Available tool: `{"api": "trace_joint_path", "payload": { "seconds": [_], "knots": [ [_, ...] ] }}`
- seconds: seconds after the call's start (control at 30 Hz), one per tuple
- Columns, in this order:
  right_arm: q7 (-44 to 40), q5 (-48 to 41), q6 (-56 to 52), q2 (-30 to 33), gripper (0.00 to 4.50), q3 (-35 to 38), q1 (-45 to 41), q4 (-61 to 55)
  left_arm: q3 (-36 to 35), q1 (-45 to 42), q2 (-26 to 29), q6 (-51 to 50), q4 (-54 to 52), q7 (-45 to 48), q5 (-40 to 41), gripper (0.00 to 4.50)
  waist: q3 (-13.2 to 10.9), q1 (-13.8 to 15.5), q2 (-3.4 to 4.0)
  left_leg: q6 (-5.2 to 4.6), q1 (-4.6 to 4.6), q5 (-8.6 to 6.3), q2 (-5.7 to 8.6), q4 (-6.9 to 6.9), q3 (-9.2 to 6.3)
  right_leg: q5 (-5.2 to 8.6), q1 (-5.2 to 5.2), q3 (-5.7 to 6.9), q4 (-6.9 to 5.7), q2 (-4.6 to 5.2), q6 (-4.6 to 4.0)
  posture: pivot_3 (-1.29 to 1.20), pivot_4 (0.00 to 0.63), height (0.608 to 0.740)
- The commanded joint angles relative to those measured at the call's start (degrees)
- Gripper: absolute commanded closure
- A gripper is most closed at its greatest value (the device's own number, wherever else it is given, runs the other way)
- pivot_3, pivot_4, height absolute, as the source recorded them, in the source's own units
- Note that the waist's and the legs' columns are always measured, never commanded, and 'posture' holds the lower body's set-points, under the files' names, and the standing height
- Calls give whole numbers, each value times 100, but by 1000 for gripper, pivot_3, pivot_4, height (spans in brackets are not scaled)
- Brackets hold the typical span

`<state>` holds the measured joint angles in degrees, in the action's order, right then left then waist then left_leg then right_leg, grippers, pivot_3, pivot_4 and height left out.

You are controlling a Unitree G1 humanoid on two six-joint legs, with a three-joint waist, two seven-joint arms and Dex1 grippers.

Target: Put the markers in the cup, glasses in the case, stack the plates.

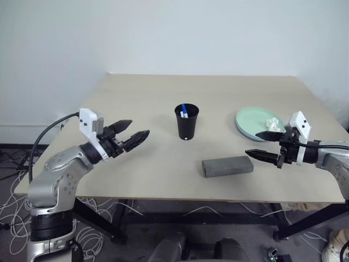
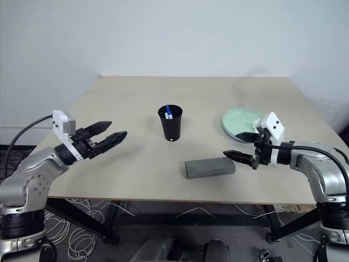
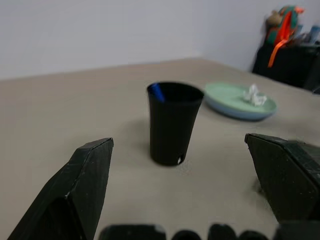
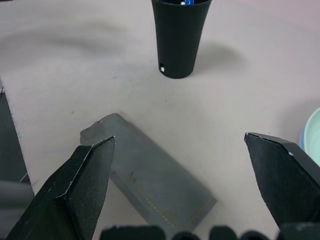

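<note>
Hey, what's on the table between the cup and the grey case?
Nothing. In the right wrist view, the stretch of table between the cup and the case is bare tabletop; the left eye view shows the same gap.

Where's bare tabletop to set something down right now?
Bare: the far half of the table behind the cup, and the near-left stretch. Crowded: the right side, around the case, the plates and the right tool.

Silver-grey arms w/ black joints; left gripper [image 1: 134,132] & right gripper [image 1: 261,145]: black pointed fingers, white wrist blocks, black cables.
</note>
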<state>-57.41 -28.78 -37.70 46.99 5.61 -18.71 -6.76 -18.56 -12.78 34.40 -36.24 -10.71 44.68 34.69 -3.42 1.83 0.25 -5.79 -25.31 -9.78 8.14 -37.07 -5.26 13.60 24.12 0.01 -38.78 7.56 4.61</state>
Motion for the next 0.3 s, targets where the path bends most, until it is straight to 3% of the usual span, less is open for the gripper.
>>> {"api": "trace_joint_path", "payload": {
  "seconds": [0.03,0.3],
  "knots": [
    [112,-207,-112,-94,0,167,-52,-278,-196,219,97,134,-267,-57,56,15,1,1,2,0,1,0,0,3,4,0,1,-4,0,0,0,0,0,692],
    [219,-279,-232,-256,0,113,-66,-347,-292,685,-4,144,-364,-288,162,15,1,21,2,0,0,0,0,12,14,-2,7,-13,-1,0,-3,0,0,692]
  ]
}}
